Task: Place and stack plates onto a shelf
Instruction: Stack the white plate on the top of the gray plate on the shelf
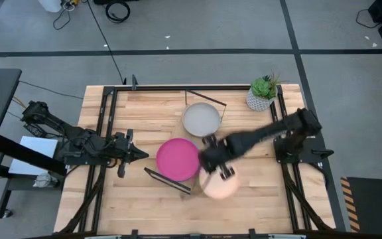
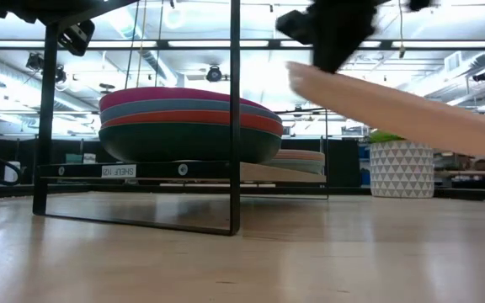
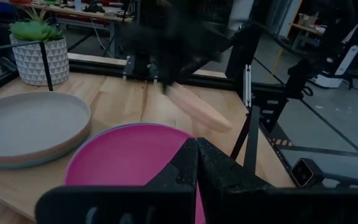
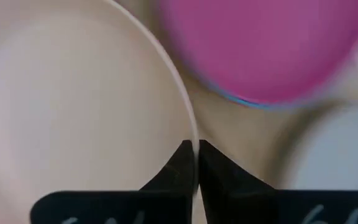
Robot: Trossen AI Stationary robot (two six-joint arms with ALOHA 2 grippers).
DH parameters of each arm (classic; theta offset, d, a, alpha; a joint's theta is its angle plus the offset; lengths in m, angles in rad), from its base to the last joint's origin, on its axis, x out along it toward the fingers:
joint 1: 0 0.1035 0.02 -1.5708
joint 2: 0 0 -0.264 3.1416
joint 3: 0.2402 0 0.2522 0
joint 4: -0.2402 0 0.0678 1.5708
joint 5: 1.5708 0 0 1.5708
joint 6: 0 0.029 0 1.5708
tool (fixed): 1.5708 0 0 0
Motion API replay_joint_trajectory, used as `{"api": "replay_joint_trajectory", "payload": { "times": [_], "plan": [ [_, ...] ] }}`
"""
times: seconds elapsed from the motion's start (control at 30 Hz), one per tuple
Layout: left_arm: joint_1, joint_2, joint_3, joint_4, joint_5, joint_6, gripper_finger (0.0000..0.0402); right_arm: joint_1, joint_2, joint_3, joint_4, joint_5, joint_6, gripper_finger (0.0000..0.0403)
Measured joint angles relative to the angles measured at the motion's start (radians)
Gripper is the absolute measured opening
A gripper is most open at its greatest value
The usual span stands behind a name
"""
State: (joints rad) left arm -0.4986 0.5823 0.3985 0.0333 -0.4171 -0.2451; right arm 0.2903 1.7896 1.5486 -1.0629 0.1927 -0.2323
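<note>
Right gripper is pinched on the rim of the round, smooth cream plate, carrying it tilted above the table, just beside the wooden shelf. On the shelf: a magenta-topped stack and a grey-topped stack. Left gripper waits beside the shelf, fingers together, holding nothing.

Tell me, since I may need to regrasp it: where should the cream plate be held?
By its thin rim, pinched edge-on as the right tool does now. The cream plate is flat and wide, so only the edge fits between the fingers. Approach from the shelf side, where the plate's rim is lifted, tilted clear of the table.
</note>
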Motion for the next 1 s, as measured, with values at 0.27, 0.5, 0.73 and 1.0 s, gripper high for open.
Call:
{"api": "replay_joint_trajectory", "payload": {
  "times": [0.27,0.5,0.73,1.0],
  "plan": [
    [0.000,0.000,0.000,0.000,0.000,-0.005,0.0007,-0.229,0.001,0.266,-0.130,-0.041,-0.212,0.0015],
    [0.000,0.000,0.000,0.000,0.000,-0.005,0.0007,-0.419,0.007,0.309,-0.001,-0.161,-0.321,0.0015],
    [0.000,0.000,0.000,0.000,0.000,-0.005,0.0007,-0.478,0.059,0.309,0.061,-0.168,-0.529,0.0015],
    [0.000,0.000,0.000,0.000,0.000,-0.005,0.0007,-0.544,0.076,0.314,0.110,-0.153,-0.674,0.0015]
  ]
}}
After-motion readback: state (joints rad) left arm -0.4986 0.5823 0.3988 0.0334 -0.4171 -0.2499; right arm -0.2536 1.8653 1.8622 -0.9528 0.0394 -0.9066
